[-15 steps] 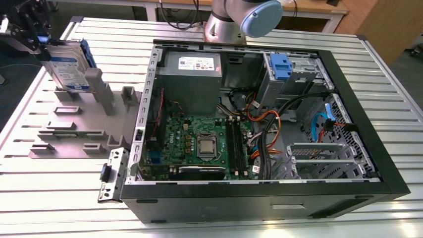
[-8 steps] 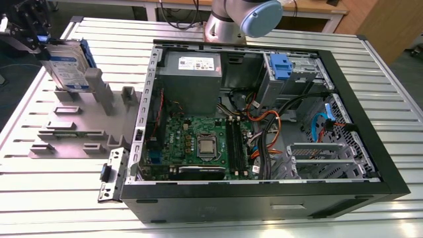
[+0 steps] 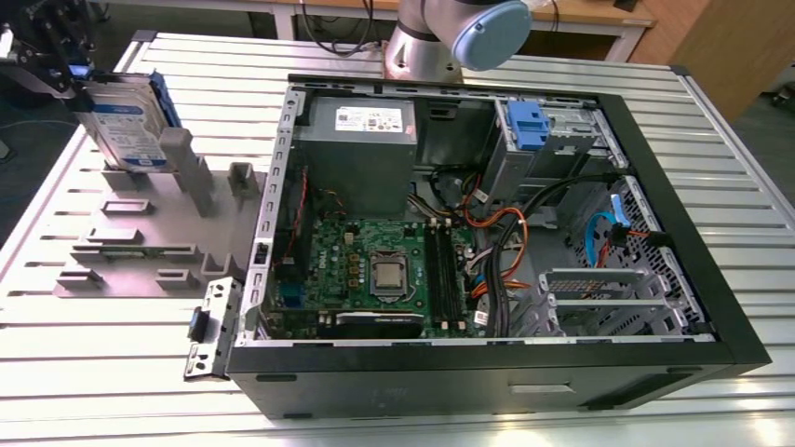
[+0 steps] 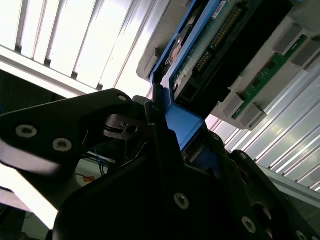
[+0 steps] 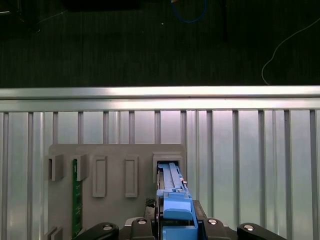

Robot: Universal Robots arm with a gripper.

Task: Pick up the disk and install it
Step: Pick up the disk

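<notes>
My fingers (image 4: 156, 140) are clamped on the disk (image 3: 125, 116).
I see it upright between them by its blue carrier, lower end at the grey rack (image 3: 137, 233).

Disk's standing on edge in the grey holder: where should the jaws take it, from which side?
Grip the disk by its top edge, on the blue carrier frame, coming straight down. It stands upright in a slot of the grey holder, leaving that thin edge free for the jaws to span.
</notes>
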